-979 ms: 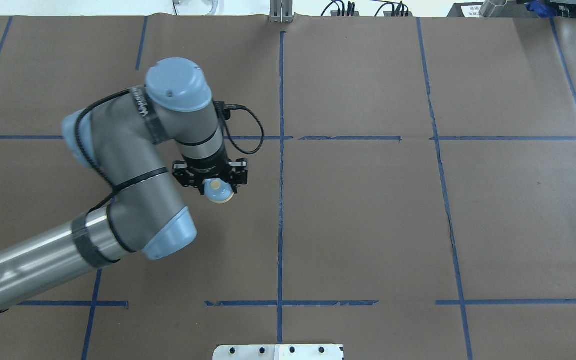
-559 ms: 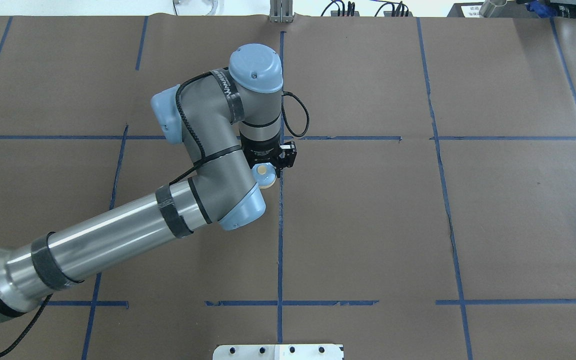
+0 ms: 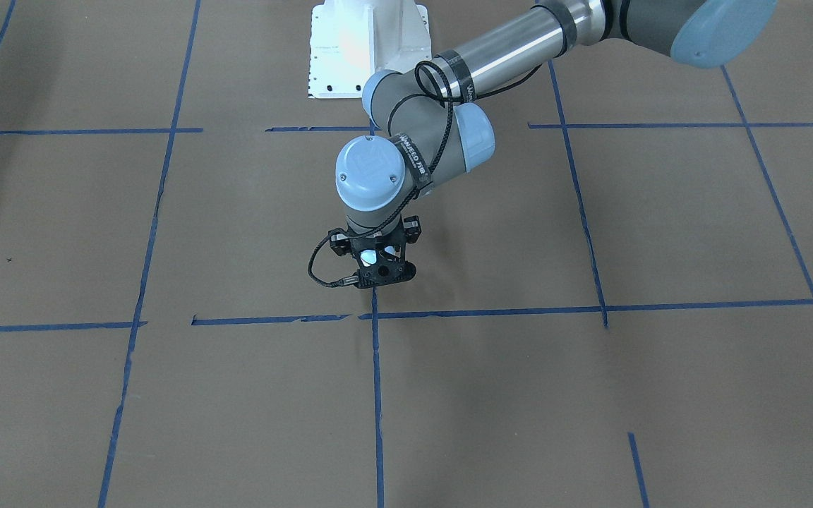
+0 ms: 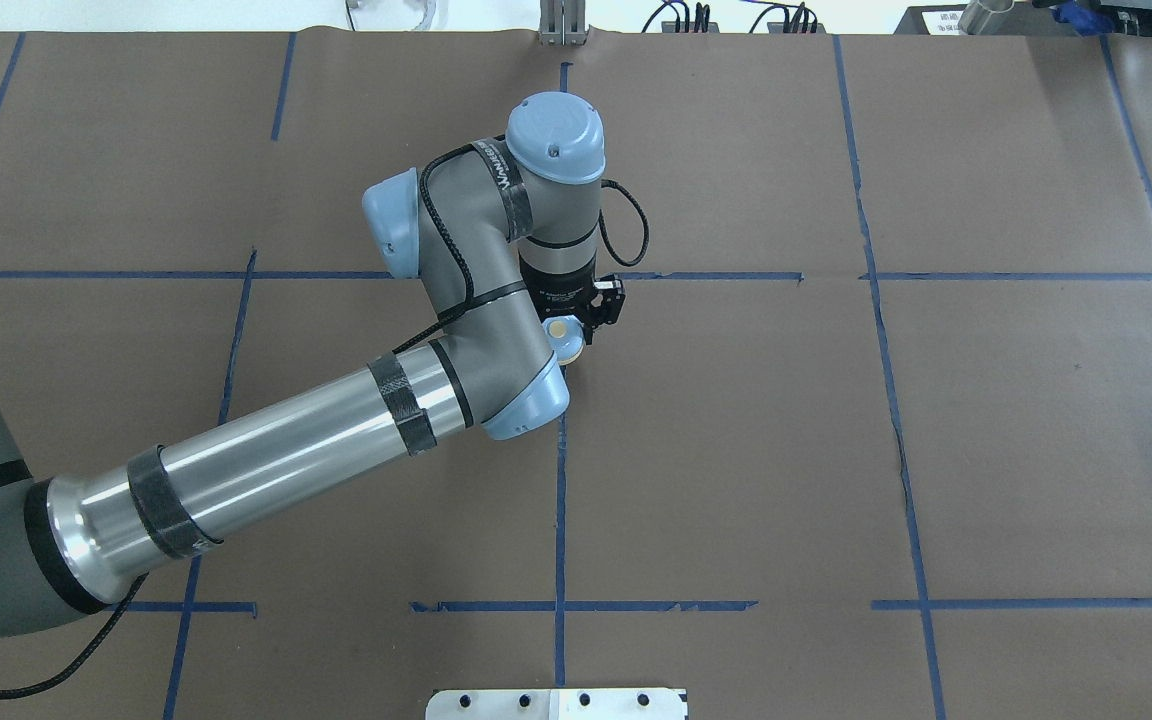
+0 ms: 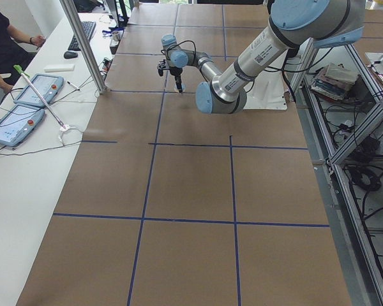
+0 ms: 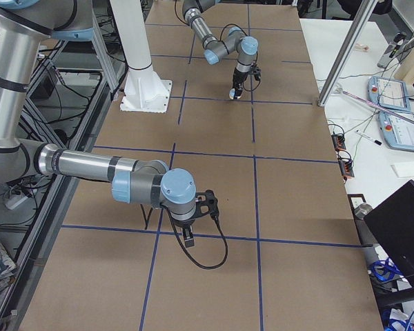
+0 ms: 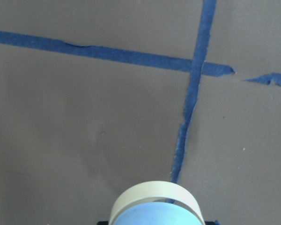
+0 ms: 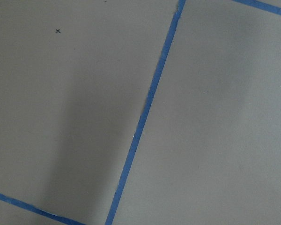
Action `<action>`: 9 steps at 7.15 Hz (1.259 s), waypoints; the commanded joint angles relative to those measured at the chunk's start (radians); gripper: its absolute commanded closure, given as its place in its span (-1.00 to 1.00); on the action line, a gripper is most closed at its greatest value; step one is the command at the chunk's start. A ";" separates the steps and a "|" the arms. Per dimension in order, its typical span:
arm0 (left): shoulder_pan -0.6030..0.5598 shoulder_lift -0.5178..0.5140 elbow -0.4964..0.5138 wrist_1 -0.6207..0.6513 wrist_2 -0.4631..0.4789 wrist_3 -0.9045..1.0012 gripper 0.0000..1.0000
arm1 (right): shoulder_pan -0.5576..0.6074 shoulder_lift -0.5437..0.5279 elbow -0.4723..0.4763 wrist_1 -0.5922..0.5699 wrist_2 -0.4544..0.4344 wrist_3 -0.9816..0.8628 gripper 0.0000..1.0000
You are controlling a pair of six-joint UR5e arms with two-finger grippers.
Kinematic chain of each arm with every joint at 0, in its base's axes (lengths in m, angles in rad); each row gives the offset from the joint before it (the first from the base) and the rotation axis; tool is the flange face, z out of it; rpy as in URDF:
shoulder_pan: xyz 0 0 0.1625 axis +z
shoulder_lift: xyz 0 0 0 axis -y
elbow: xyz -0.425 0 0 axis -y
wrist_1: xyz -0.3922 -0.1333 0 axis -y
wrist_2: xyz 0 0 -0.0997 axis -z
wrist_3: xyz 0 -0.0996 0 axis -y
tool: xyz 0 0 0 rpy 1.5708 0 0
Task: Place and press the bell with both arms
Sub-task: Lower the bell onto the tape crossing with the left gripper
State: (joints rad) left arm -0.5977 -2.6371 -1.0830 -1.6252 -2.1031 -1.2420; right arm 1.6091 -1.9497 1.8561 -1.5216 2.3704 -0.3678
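The bell (image 4: 562, 334), light blue with a cream button, sits in my left gripper (image 4: 572, 342), which is shut on it and holds it over the brown paper at the central tape line, just short of the tape crossing. In the left wrist view the bell's cream base and blue dome (image 7: 154, 208) fill the bottom edge. In the front view my left gripper (image 3: 376, 271) points down and mostly hides the bell. My right gripper (image 6: 188, 238) shows only in the exterior right view, low over the paper at a tape crossing. I cannot tell if it is open or shut.
Brown paper with a blue tape grid (image 4: 561, 480) covers the table. The white pedestal base (image 3: 368, 49) stands at the robot's side. A side table with tablets (image 5: 35, 92) and a metal post (image 5: 83, 44) lie beyond the far edge.
My left arm has swung right and away from the robot with the bell, from the left half of the table to the central tape line. Its grip has not changed.
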 commanded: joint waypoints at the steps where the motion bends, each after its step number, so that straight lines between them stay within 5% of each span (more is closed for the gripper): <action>1: 0.007 -0.009 0.044 -0.053 0.002 -0.001 0.75 | 0.000 0.000 0.000 0.000 0.001 0.000 -1.00; 5: 0.009 -0.011 0.052 -0.064 0.003 -0.001 0.34 | 0.000 0.000 0.002 0.000 0.001 0.001 -1.00; 6: 0.010 -0.012 0.052 -0.064 0.003 -0.001 0.02 | 0.000 0.000 0.002 0.000 0.004 0.001 -1.00; 7: 0.018 -0.011 0.052 -0.071 0.024 -0.002 -0.98 | 0.000 0.000 0.002 0.000 0.006 0.001 -1.00; 9: 0.026 -0.012 0.052 -0.076 0.045 -0.040 -1.00 | 0.000 0.000 0.002 0.000 0.006 0.001 -1.00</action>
State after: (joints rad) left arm -0.5756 -2.6487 -1.0309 -1.6974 -2.0680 -1.2666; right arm 1.6092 -1.9497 1.8576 -1.5217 2.3758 -0.3666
